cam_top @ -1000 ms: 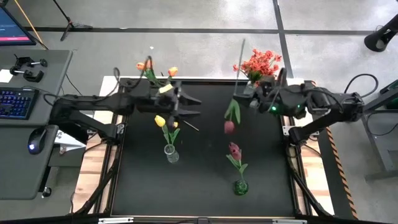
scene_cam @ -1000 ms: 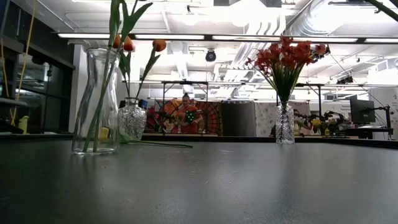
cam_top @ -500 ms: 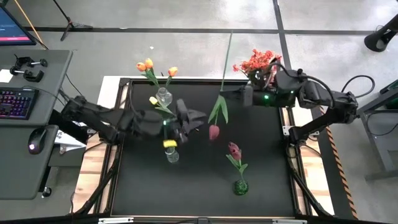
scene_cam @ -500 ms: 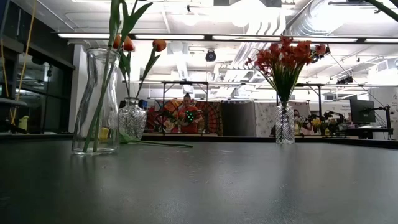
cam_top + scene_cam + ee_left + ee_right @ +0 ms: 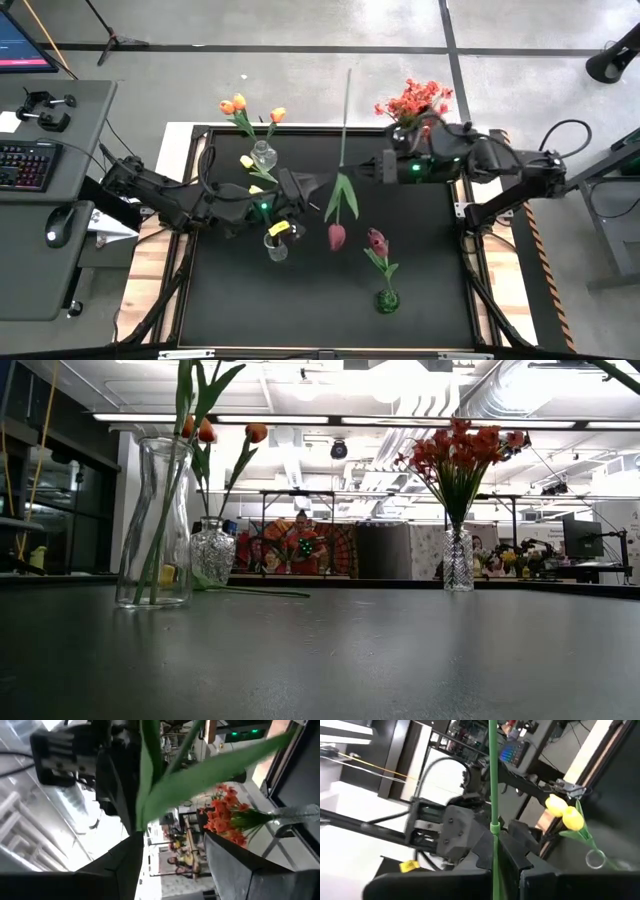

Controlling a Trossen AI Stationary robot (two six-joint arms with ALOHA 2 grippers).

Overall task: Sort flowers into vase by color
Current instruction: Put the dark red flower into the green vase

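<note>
Nearest the front edge of the tabletop (image 5: 230, 300), a small green vase (image 5: 387, 300) holds one dark pink tulip (image 5: 376, 240). Just behind it and to the left, a clear vase (image 5: 275, 247) carries a yellow tulip (image 5: 277, 229). Between these, in mid-air over the middle of the tabletop, hangs a second pink tulip (image 5: 337, 236), head down, its long stem (image 5: 345, 110) running up past the back edge.

The right gripper (image 5: 384, 168) reaches in from the right with its jaws clamped shut on that stem just above the leaves; the right wrist view shows the stem (image 5: 493, 795) running straight up from between the dark fingers. The left gripper (image 5: 312, 185) sits just beside the leaves on the other side, its jaws standing wide, with the leaf (image 5: 200, 775) across its wrist view.

This looks like a handover or re-grip. To do it well, the left jaws should probably close on bare stem rather than on the floppy leaf, and the right should release only once that hold is firm; the head then needs turning upward before the stem goes into the green vase.

Farthest back stand an orange-tulip vase (image 5: 263, 154) and the red-orange sprays (image 5: 417, 100).
</note>
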